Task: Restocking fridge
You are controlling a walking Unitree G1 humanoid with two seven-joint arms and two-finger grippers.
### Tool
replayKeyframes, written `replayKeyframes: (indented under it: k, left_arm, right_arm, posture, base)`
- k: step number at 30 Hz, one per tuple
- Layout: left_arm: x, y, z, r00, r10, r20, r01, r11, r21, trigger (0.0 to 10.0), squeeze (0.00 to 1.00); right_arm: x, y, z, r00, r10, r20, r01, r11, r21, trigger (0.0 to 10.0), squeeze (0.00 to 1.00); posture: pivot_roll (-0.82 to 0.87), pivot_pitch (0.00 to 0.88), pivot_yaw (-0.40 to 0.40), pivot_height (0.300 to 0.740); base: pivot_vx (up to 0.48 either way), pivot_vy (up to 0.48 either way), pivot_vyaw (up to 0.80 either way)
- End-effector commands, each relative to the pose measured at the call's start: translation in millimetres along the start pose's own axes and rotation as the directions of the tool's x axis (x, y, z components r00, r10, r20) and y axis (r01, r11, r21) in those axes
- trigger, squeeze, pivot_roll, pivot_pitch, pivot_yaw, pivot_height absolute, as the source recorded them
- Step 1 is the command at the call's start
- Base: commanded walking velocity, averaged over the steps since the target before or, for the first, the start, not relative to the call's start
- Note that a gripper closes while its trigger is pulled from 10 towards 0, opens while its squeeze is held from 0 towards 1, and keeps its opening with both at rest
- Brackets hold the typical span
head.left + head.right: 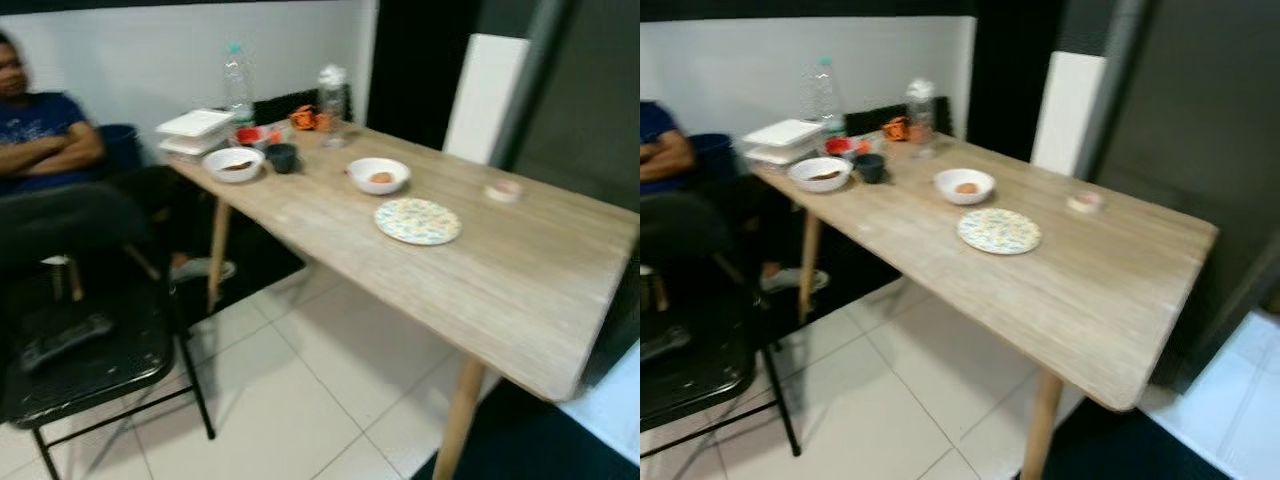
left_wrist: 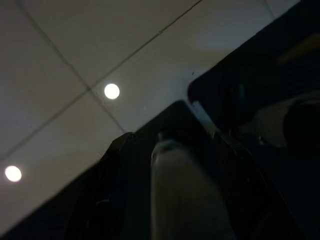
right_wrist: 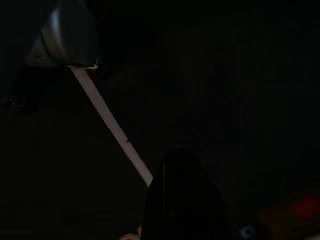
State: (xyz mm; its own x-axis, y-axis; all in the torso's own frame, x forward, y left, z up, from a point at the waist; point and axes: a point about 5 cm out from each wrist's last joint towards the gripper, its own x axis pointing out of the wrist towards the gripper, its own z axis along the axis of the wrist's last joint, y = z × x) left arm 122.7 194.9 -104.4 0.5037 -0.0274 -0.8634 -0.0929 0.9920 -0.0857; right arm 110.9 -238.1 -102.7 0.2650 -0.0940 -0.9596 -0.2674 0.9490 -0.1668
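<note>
You are standing off the near side of the table [image 1: 520, 300], with both arms pointing down and moving. The left gripper [image 2: 185, 200] points at pale floor tiles and the right gripper [image 3: 182, 200] sits in deep shade. You cannot tell from either wrist view whether the fingers are open or closed, and neither is seen to hold anything.

What there is to restock lies on the table. Nearest you is the patterned plate [image 1: 417, 221], with the white bowl [image 1: 378, 175] holding something orange-brown just beyond it. A small round tub [image 1: 503, 190] sits to the right. At the far left end are a second bowl [image 1: 233, 164], a dark cup [image 1: 281, 157], stacked white trays [image 1: 193, 132] and two bottles [image 1: 238, 82]. The dark tall panel [image 1: 1200, 150] on the right may be the fridge, but that is a guess.

A person [image 1: 45, 150] sits at far left, and a black chair [image 1: 90, 360] stands near left.

The step in hand looks like the approach. Step closer and square up before raising an arm. Start with the white bowl, as it is within easier reach than the far cluster. Keep clear of the chair and the person, and let the blur settle before you reach.
</note>
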Motion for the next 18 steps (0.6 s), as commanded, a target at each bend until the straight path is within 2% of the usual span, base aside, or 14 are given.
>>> replayKeyframes:
  k: [1,3,9,18]
  left_arm:
    - [-0.8,1.0,-3.8,1.0,0.01,-0.015,-0.01,1.0,0.003,10.0,0.0]
    - [-0.7,1.1,-3.7,1.0,0.011,-0.017,-0.011,1.0,0.006,10.0,0.0]
    - [-0.7,0.6,-3.7,1.0,0.005,-0.016,-0.005,1.0,0.007,10.0,0.0]
    - [-0.4,-1.5,-3.5,1.0,-0.006,-0.014,0.006,1.0,0.009,10.0,0.0]
  right_arm:
    - [-0.1,-1.7,3.5,1.0,-0.013,0.015,0.013,1.0,0.01,10.0,0.0]
    - [-0.1,-2.4,4.0,1.0,-0.022,0.018,0.022,1.0,0.011,10.0,0.0]
    - [-0.3,-4.4,4.3,0.999,-0.037,0.022,0.036,0.999,0.029,10.0,0.0]
    - [-0.7,-6.6,4.0,0.999,-0.045,0.022,0.044,0.998,0.038,10.0,0.0]
  posture:
    - [-0.1,0.0,0.0,0.74]
    - [-0.1,0.0,0.0,0.74]
    - [-0.1,0.0,0.0,0.74]
    - [-0.1,0.0,-0.001,0.74]
  base:
    - [0.0,0.0,-0.79]
    - [0.0,0.0,-0.79]
    - [0.0,0.0,0.0]
    - [0.268,0.0,0.0]
